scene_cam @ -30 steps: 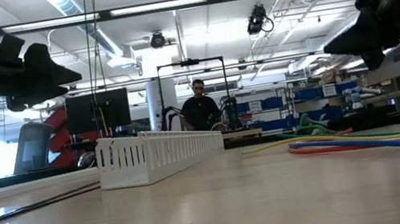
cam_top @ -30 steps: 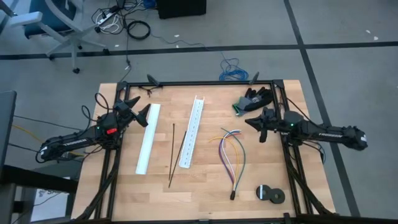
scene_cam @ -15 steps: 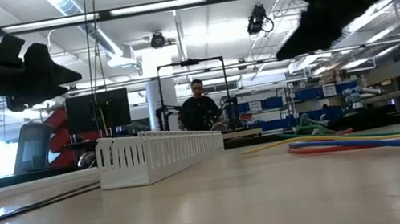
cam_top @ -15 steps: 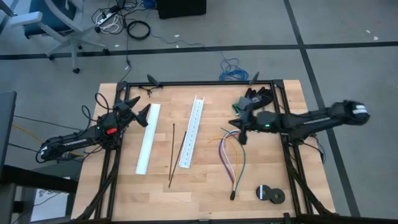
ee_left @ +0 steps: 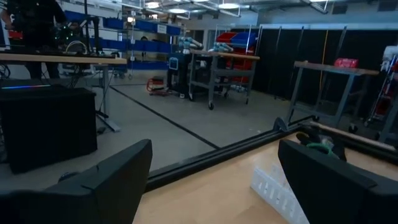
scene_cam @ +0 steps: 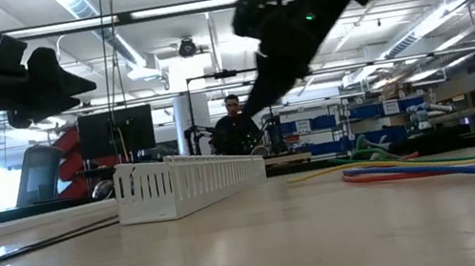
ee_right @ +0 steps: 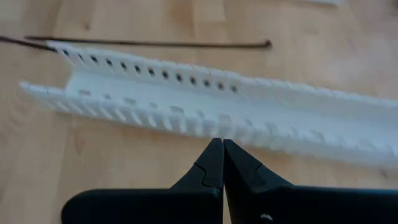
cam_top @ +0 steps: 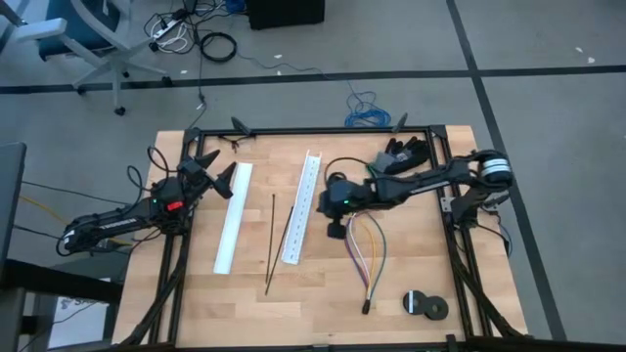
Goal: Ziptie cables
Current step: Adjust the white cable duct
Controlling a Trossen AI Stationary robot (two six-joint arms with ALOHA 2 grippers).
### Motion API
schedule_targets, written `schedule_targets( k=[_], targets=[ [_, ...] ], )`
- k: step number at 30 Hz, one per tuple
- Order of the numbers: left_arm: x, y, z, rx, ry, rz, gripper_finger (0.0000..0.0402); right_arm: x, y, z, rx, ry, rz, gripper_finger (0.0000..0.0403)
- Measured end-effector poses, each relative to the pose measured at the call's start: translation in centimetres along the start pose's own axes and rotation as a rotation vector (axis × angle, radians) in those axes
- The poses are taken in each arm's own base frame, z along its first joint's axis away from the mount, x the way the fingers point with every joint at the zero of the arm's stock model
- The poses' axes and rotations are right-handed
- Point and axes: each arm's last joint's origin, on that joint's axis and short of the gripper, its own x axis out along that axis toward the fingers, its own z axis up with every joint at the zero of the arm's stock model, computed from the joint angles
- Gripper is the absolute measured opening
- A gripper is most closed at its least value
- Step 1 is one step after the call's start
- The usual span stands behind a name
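The cables (cam_top: 362,244) lie loose on the wooden table right of centre, their small dark end (cam_top: 366,307) toward the near edge; the low view shows them at the right (scene_cam: 437,167). The zipties (cam_top: 278,240) lie flat between two white pieces; one shows in the right wrist view (ee_right: 155,43). My right gripper (cam_top: 330,205) is shut and hangs above the table between the cables' far end and the white slotted channel (cam_top: 301,205), tipped down toward the channel (ee_right: 217,106). My left gripper (cam_top: 210,171) waits open at the left edge, level (ee_left: 211,180).
A flat white cover strip (cam_top: 233,215) lies left of the zipties. A dark glove (cam_top: 401,156) sits at the far right, a black tape roll (cam_top: 424,304) at the near right. A person (scene_cam: 237,128) stands in the room beyond the far edge.
My right gripper has swept from the table's right edge toward the left, past the far end of the cables to just beside the white channel, sinking a little and tipping its fingers downward. It has stayed shut. Nothing on the table has moved.
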Motion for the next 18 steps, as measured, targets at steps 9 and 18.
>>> schedule_targets(
  k=[9, 18],
  targets=[
    [0.0, 0.0, 0.2, -0.015, -0.022, -0.003, 0.0363, 2.1, -0.8, 4.1, 0.013, -0.031, 0.026, 0.0000],
    [0.0, 0.0, 0.3, -0.015, -0.023, -0.003, 0.0363, 4.3, -1.6, 5.9, 0.023, 0.043, 0.014, 0.0000]
  ],
)
